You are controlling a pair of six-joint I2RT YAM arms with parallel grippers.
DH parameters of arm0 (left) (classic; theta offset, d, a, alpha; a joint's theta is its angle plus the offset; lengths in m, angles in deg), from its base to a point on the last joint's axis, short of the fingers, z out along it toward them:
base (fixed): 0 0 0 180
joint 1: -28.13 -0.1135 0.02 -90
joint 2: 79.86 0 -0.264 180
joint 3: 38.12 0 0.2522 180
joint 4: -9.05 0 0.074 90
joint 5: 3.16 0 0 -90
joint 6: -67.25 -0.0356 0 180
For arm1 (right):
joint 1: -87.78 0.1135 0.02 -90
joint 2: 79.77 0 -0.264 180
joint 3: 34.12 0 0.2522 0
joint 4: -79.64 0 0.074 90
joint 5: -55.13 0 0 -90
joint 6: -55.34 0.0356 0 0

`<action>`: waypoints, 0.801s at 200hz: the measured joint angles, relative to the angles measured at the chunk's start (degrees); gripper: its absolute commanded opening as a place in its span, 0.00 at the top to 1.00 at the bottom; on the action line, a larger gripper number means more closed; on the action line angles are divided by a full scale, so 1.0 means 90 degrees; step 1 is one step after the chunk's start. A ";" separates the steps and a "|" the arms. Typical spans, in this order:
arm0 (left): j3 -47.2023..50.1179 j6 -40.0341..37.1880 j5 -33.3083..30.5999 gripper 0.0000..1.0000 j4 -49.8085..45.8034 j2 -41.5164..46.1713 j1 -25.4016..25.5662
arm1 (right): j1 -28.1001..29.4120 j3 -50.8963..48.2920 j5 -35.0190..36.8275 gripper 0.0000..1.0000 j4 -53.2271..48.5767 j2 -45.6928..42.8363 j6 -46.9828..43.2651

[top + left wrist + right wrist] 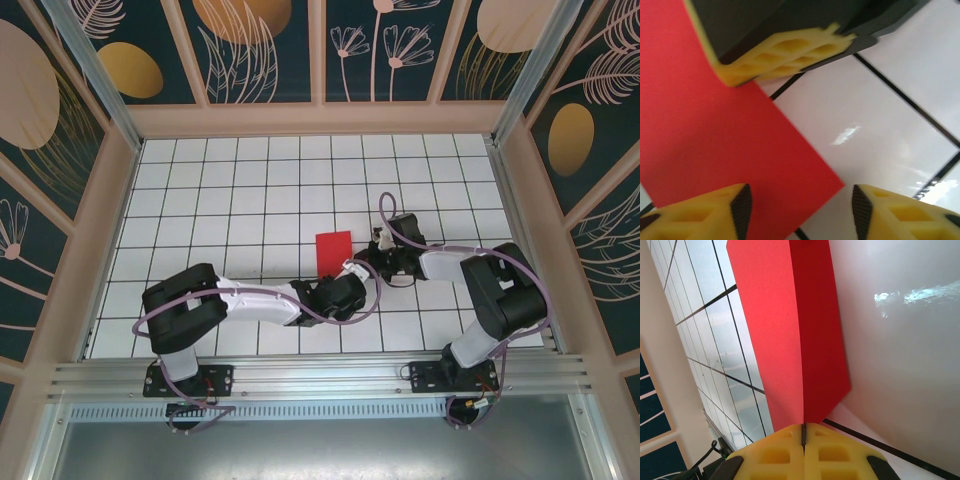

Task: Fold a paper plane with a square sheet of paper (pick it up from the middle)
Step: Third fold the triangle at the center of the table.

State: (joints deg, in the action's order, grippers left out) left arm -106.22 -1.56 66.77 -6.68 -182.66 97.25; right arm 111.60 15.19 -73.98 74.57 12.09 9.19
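1. From overhead, the left gripper [351,271] lay at the near edge of the red paper [333,253], mid-table [220,200].
2. Its wrist view revealed its jaws spread apart, straddling a paper corner.
3. The right gripper [803,436] pinched the paper's folded crease, as its wrist view showed.

Seen from above, my two arms reach inward over the white gridded table [200,200]. The red sheet of paper [333,252] lies near the centre as a rectangle, longer front to back. My left gripper [350,270] meets its near right corner. My right gripper [377,243] sits just beside its right edge.
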 measured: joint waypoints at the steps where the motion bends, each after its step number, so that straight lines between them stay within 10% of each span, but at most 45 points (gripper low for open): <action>1: 0.0000 0.0007 -0.0005 0.53 -0.0002 0.0000 0.0000 | 0.0000 0.0000 0.0000 0.94 0.0000 0.0000 -0.0002; 74: 0.0277 -0.0036 -0.0189 1.00 0.0194 0.0423 0.0000 | 0.0000 -0.0010 -0.0005 0.89 -0.0007 0.0000 -0.0007; 160: 0.0670 -0.0070 -0.0073 1.00 0.0559 0.0787 0.0000 | -0.0090 0.0170 0.0447 0.75 -0.0767 -0.0294 -0.0403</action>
State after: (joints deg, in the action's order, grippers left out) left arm -100.19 -2.19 66.11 -1.66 -175.58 97.25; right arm 110.79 16.72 -69.96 67.66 9.44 5.57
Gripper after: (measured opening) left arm 0.058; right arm 0.254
